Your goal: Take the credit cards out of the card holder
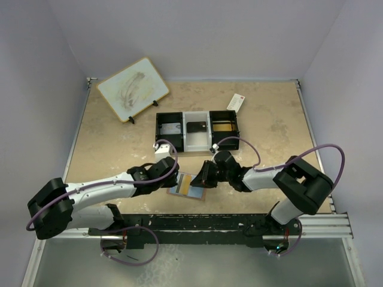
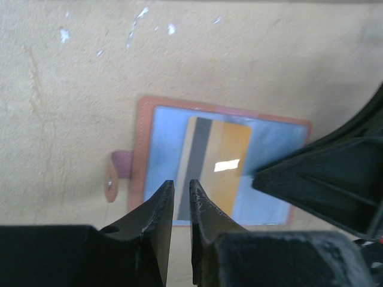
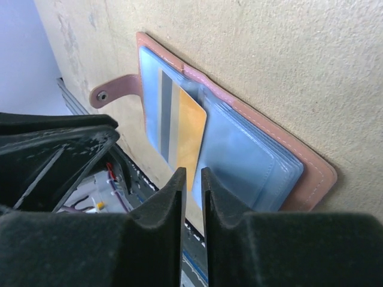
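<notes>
The salmon-tan card holder (image 1: 179,190) lies open and flat on the table, strap to its left, bluish clear pockets up. An orange credit card (image 2: 227,167) with a grey stripe lies on the middle of those pockets (image 3: 188,128). My left gripper (image 2: 179,186) hovers at the holder's near-left edge, its jaws a narrow gap apart with nothing between them. From the other side, my right gripper (image 3: 192,174) hangs over the card's end, also slightly open and empty. Both grippers (image 1: 169,170) (image 1: 206,173) flank the holder. Other cards lie in the tray: grey (image 1: 172,128), dark (image 1: 197,127), gold (image 1: 222,127).
The black-and-white three-compartment tray (image 1: 197,143) stands just behind the grippers. A white packet with a red end (image 1: 236,103) lies at the back right. A pale board on a small stand (image 1: 131,89) leans at the back left. The metal rail (image 1: 209,222) runs along the near edge.
</notes>
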`<act>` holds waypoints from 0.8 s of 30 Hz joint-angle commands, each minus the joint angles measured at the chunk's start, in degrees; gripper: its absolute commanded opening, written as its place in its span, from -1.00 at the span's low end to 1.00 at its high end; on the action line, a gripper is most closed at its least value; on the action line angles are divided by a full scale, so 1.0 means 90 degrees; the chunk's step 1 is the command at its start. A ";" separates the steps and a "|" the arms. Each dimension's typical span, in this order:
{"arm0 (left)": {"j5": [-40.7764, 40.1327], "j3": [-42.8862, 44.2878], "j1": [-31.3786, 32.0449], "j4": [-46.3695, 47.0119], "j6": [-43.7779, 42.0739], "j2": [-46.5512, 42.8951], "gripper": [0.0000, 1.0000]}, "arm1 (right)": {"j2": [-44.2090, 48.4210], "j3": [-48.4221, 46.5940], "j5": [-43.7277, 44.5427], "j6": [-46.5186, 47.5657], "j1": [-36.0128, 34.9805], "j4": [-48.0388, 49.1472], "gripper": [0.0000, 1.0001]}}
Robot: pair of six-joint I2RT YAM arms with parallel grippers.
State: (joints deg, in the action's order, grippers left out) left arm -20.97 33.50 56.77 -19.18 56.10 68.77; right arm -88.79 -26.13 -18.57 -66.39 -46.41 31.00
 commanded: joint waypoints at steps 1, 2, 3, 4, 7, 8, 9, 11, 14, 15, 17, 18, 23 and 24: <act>0.0163 0.0531 0.0010 0.0377 -0.0334 -0.0044 -0.70 | -0.0029 0.0003 0.0014 0.0067 0.0030 0.0461 -0.56; 0.0204 0.0578 0.0010 0.0434 -0.0386 0.0053 -0.69 | -0.0061 0.0003 0.0028 0.0040 0.0030 0.0558 -0.52; 0.0231 0.0608 0.0015 0.0477 -0.0426 0.0167 -0.69 | -0.0126 -0.0004 0.0031 0.0026 0.0030 0.0672 -0.48; 0.0248 0.0622 0.0010 0.0517 -0.0468 0.0289 -0.70 | -0.0182 -0.0018 0.0035 0.0010 0.0030 0.0736 -0.46; 0.0091 0.0551 0.0010 0.0537 -0.0416 0.0553 -0.76 | -0.0341 -0.0016 0.0023 -0.0074 0.0029 0.0839 -0.43; 0.0076 0.0498 0.0010 0.0560 -0.0383 0.0622 -0.77 | -0.0391 0.0013 0.0025 -0.0117 0.0023 0.0864 -0.42; 0.0092 0.0432 0.0010 0.0596 -0.0349 0.0670 -0.77 | -0.0438 0.0049 0.0031 -0.0184 0.0023 0.0911 -0.41; 0.0184 0.0321 0.0000 0.0644 -0.0313 0.0791 -0.78 | -0.0531 0.0096 0.0040 -0.0285 0.0022 0.0990 -0.39; 0.0224 0.0151 0.0000 0.0588 -0.0145 0.0943 -0.83 | -0.0646 0.0184 0.0042 -0.0416 0.0020 0.1112 -0.34; 0.0188 0.0095 -0.0004 0.0551 -0.0056 0.0954 -0.84 | -0.0672 0.0200 0.0055 -0.0458 0.0020 0.1142 -0.33; 0.0151 -0.0041 0.0000 0.0509 0.0110 0.0954 -0.85 | -0.0728 0.0238 0.0044 -0.0521 0.0014 0.1294 -0.32; 0.0173 -0.0049 0.0000 0.0484 0.0130 0.0962 -0.86 | -0.0759 0.0253 0.0026 -0.0565 0.0011 0.1380 -0.31; 0.0177 -0.0217 0.0009 0.0389 0.0210 0.0816 -0.88 | -0.0979 0.0289 -0.0193 -0.0765 -0.0022 0.2128 -0.30; 0.0193 -0.0262 0.0010 0.0416 0.0205 0.0774 -0.88 | -0.1032 0.0241 -0.0231 -0.0771 -0.0044 0.2183 -0.30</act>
State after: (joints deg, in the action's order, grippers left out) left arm -19.49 33.67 56.75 -14.33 56.62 76.84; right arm -96.09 -24.14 -19.53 -72.14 -46.46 46.65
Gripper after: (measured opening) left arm 0.062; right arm 0.344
